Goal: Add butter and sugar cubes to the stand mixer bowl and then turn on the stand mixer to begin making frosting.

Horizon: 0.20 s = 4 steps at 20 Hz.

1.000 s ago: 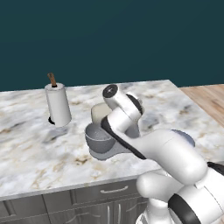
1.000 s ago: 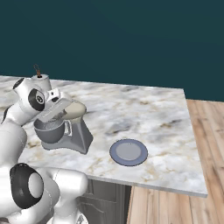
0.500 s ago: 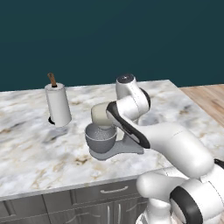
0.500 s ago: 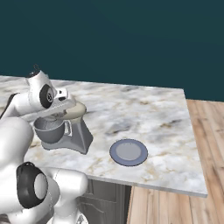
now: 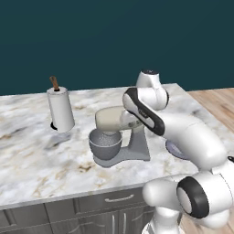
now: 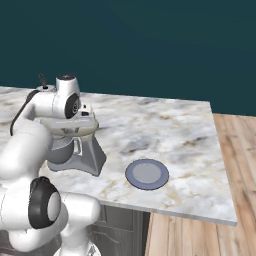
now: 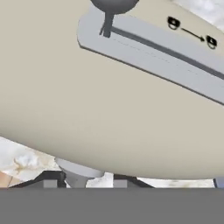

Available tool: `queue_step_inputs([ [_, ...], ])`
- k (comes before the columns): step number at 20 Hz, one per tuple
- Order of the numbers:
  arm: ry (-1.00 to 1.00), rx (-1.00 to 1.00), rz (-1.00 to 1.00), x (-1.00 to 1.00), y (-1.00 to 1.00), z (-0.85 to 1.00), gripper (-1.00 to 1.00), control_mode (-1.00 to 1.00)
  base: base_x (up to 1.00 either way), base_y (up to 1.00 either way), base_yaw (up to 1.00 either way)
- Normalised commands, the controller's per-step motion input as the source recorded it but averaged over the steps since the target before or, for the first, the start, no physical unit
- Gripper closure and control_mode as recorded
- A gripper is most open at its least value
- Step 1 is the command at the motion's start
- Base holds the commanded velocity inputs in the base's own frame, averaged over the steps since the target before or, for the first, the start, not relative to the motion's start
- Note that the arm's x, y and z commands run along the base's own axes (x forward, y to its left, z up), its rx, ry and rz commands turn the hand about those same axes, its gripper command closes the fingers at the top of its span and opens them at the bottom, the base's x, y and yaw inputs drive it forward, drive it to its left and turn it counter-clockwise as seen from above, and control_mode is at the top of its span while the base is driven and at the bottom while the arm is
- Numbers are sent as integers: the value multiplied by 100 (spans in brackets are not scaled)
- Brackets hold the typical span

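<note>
- One slip is my main worry: my hand sits tight against the stand mixer point(image 5: 123, 135) head, so a nudge could shove it across the counter point(image 6: 165, 125).
- Its head's long axis runs left–right, over the stand mixer bowl point(image 5: 105, 144) mid-counter.
- My pincer's jaws are hidden (state unclear).

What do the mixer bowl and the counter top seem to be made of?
The stand mixer bowl looks like grey metal with a dull, satin finish: even grey with soft shading. The counter top looks like polished marble or stone, white with grey and tan veins; being rendered, it could also be laminate.
</note>
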Motion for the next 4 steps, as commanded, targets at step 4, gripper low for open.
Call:
queue_step_inputs([
  [4,20,24,0,0,-44,-10,100,-100,0,0,0],
])
